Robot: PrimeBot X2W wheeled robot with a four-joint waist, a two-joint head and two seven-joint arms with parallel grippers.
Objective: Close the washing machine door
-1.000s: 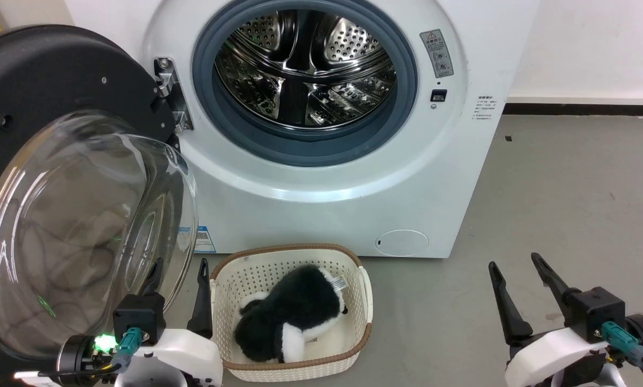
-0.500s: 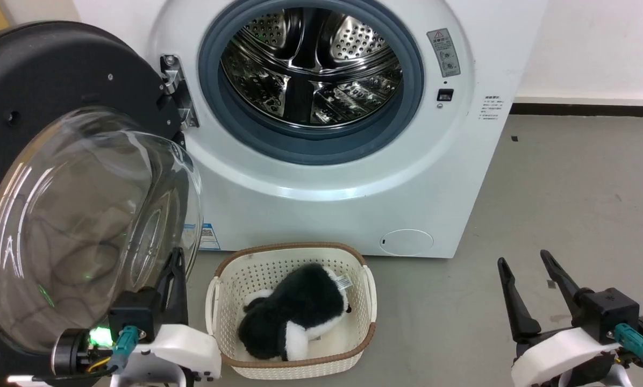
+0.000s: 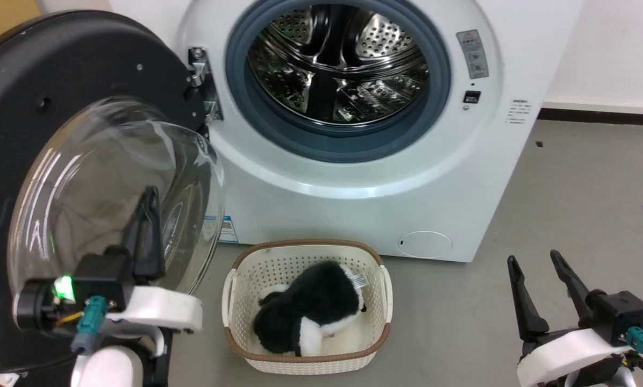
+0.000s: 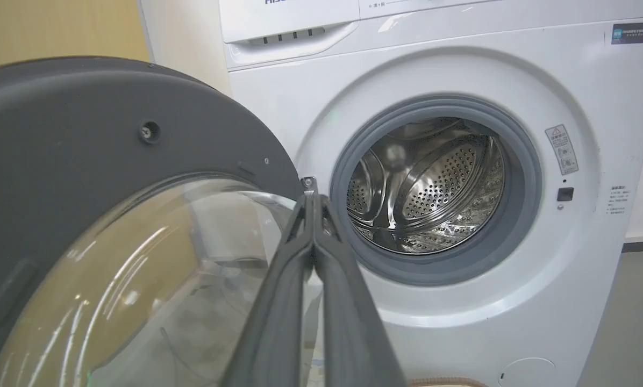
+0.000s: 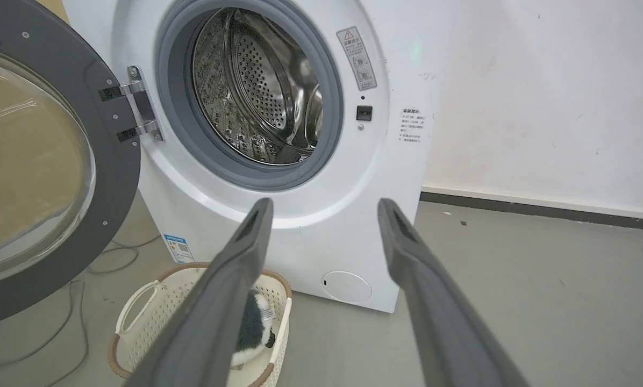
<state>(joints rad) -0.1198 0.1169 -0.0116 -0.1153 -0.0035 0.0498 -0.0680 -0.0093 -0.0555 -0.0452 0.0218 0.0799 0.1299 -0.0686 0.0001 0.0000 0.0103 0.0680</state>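
Observation:
The washing machine (image 3: 364, 199) is a white front-loader whose steel drum (image 3: 337, 64) is exposed. Hinged at the left, the washing machine door (image 3: 58, 64) stands swung wide open, a black disc with a bulging clear glass bowl (image 3: 101, 177). My left gripper (image 3: 150, 193) is shut with nothing in it and raised in front of the lower part of that bowl; contact is unclear. In the left wrist view its joined fingertips (image 4: 312, 199) point at the hinge side of the door (image 4: 85, 140). My right gripper (image 3: 534, 258) hangs open low at the right, over the floor.
A cream perforated basket (image 3: 305, 365) holding a black-and-white plush toy (image 3: 311, 306) sits on the grey floor right in front of the machine. A cable (image 5: 112, 258) lies on the floor under the door. A white wall (image 5: 542, 97) runs behind at the right.
My left gripper has shut and risen a little higher in front of the door's glass bowl. The head camera has shifted, moving the whole picture to the right. The right gripper stays open.

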